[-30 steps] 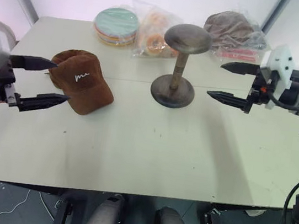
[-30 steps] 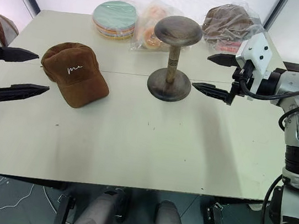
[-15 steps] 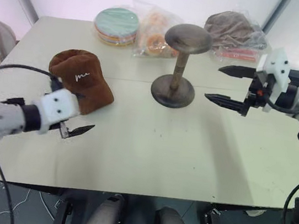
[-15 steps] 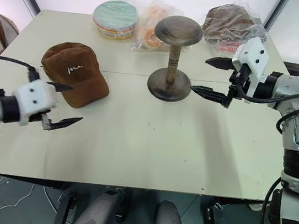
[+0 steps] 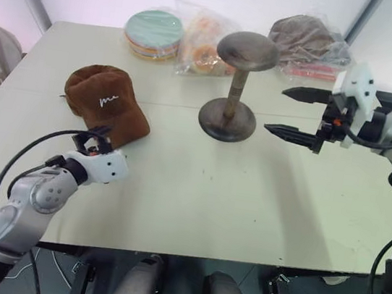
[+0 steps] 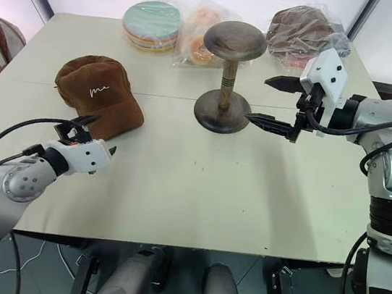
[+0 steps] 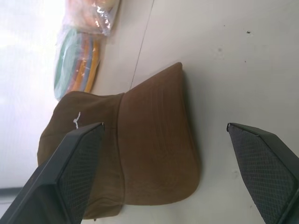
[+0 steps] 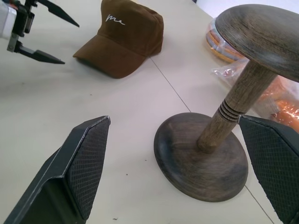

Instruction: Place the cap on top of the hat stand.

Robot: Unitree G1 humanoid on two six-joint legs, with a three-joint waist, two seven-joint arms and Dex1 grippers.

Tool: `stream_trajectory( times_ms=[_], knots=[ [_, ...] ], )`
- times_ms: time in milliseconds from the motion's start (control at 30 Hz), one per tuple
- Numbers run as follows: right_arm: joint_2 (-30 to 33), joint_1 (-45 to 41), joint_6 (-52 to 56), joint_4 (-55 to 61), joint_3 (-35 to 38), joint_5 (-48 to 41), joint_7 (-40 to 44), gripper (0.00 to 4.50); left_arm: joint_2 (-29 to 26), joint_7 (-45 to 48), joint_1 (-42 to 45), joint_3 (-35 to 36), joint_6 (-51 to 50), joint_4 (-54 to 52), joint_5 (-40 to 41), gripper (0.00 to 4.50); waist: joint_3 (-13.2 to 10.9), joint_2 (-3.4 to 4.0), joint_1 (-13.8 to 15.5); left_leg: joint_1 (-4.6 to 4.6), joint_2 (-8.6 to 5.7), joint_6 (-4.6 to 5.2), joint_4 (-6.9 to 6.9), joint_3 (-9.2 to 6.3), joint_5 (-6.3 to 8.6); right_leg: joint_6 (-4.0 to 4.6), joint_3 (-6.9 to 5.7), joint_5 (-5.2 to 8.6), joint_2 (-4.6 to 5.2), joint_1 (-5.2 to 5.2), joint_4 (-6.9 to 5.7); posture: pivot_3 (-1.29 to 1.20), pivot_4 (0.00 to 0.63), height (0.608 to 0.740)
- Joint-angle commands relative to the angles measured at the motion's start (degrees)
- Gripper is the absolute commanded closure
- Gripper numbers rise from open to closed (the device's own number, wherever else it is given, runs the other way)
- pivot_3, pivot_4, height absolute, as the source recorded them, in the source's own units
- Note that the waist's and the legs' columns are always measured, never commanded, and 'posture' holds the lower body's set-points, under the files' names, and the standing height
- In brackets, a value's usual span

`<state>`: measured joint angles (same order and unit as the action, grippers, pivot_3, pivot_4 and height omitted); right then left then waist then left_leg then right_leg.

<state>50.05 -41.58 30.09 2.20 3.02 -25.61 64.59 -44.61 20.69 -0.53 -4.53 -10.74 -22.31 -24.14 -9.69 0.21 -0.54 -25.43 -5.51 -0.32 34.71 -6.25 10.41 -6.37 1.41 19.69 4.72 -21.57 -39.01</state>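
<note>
One cap (image 5: 107, 102), one hat stand (image 5: 234, 86) and three plastic bags (image 5: 200, 38) along the table's (image 5: 197, 191) far edge; both grippers' fingers (image 6: 272, 122) stood apart, empty.

1. Cap (image 7: 154, 154): in the left wrist view, crown partly covered by a black finger (image 7: 70, 172); white script mostly hidden.
2. Hat stand (image 8: 210, 154): top disc cut off by the right wrist view's edge.
3. Stack of coloured discs (image 5: 152, 33): kind cannot be told.
4. Orange items in clear bag (image 5: 203, 42): kind unclear through the plastic.
5. Plastic-wrapped hat (image 5: 307, 40): shape blurred by wrapping.
6. Left gripper (image 6: 86, 137): fingers only partly hidden behind its own white housing in the head views.
</note>
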Motion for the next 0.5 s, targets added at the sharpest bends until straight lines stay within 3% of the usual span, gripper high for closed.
stream_trajectory(
  times_ms=[33,500],
  knots=[
    [0.0,-2.4,0.0,1.1,0.4,-0.6,0.4,0.00,1.5,-1.4,-0.7,-1.5,0.4,0.5,-3.8,0.07,0.0,0.00,0.0,0.00,0.00,0.00,0.00,0.00,0.00,0.00,0.00,0.00,0.00,0.00,0.00,0.00,0.150,0.740],
    [0.9,-2.1,1.2,2.5,1.0,-0.7,0.4,0.00,5.0,-9.7,1.2,-0.1,0.2,9.5,-11.9,0.07,0.0,0.00,0.0,0.01,0.00,0.00,0.02,-0.02,0.00,0.00,-0.03,0.00,-0.01,0.01,-0.03,0.00,0.150,0.740]
  ],
)
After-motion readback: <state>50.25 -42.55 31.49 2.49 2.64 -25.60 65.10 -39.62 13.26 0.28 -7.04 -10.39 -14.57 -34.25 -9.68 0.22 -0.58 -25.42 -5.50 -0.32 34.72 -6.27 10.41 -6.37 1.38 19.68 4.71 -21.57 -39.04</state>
